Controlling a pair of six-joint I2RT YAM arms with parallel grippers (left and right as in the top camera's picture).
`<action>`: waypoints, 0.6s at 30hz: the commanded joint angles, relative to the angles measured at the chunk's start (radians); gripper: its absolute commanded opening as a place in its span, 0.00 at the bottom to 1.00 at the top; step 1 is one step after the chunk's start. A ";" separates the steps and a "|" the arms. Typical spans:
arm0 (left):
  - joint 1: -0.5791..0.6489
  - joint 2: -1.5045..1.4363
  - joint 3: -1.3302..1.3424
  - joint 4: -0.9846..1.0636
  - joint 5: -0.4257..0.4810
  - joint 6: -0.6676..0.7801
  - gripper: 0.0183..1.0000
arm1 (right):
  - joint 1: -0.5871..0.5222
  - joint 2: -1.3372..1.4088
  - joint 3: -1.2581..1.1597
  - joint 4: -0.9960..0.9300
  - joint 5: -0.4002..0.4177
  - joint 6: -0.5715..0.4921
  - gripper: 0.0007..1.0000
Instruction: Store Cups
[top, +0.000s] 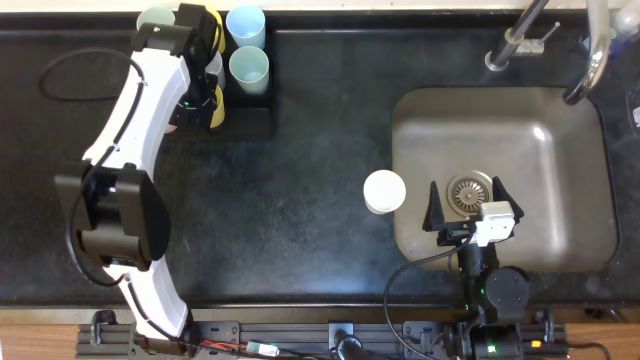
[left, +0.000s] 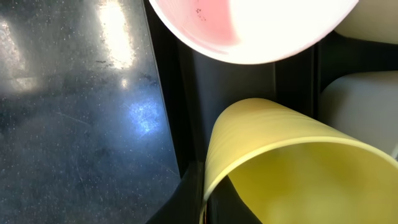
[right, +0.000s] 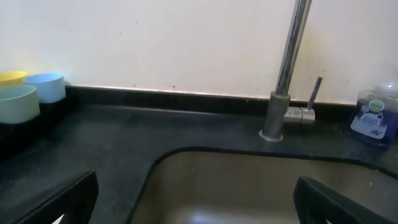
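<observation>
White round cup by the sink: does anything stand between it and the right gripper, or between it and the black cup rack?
Nothing visible. The white round cup sits on black counter near the open right gripper; the counter to the black cup rack is bare, though the left arm hangs over it.

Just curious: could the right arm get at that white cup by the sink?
Probably yes. The white cup stands alone beside the sink, close to the open right gripper, nothing between.
</observation>
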 joint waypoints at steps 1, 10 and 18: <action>0.015 0.006 0.000 0.005 -0.050 -0.014 0.02 | 0.005 -0.007 -0.013 0.005 0.002 -0.003 1.00; 0.037 0.033 0.000 0.006 -0.023 -0.015 0.02 | 0.005 -0.007 -0.013 0.005 0.002 -0.003 1.00; 0.037 0.037 0.000 0.013 -0.015 -0.015 0.18 | 0.005 -0.007 -0.013 0.005 0.002 -0.003 1.00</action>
